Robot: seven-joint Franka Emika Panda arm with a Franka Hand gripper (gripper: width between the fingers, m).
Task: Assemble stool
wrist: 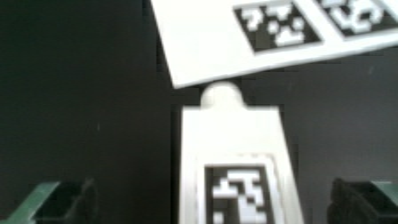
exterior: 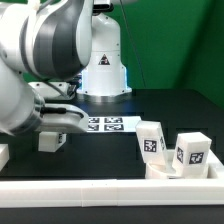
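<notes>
marker board (exterior: 105, 124) mid table (exterior: 110, 162), one leg (exterior: 52, 140) beside it, exterior view's left; second leg (exterior: 150, 140), third leg (exterior: 190, 152) by front edge, exterior view's right

A black table (exterior: 100, 160) bears the marker board (exterior: 105, 124), one leg (wrist: 231, 150) just beside it, and a second leg (exterior: 152, 140) near a third leg (exterior: 192, 152), farther off.
</notes>
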